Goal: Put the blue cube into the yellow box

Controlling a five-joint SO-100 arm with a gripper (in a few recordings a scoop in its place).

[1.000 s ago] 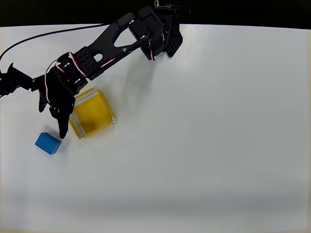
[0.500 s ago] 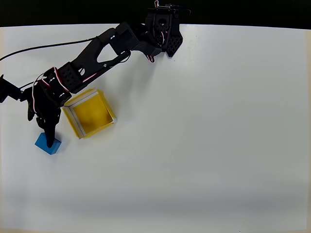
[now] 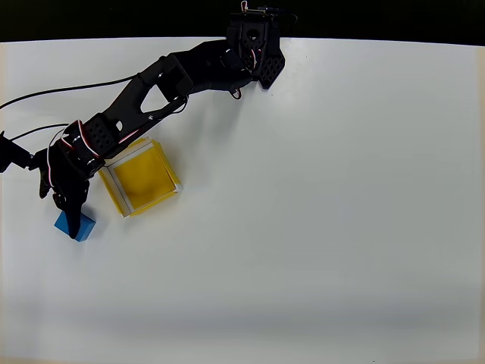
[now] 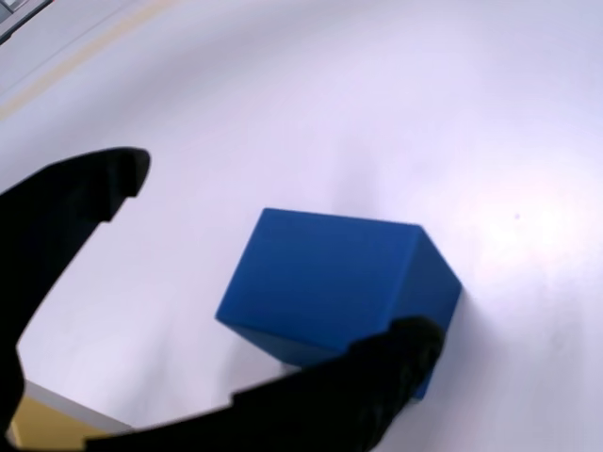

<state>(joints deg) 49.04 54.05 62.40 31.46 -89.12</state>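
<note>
In the overhead view the blue cube rests on the white table at the far left, just left of the yellow box. My black gripper hangs over the cube, and one finger crosses its top. Seen from the wrist, the cube lies between my fingers: the gripper is open, one finger standing clear at the upper left and the other finger above the cube, overlapping its lower right edge. A corner of the yellow box peeks in at the bottom left.
The white table stretches wide to the right and the front. The arm's base stands at the back edge, and black cables run off to the left.
The gripper swung left from beside the yellow box and came down over the blue cube. Cube and box have not moved.
</note>
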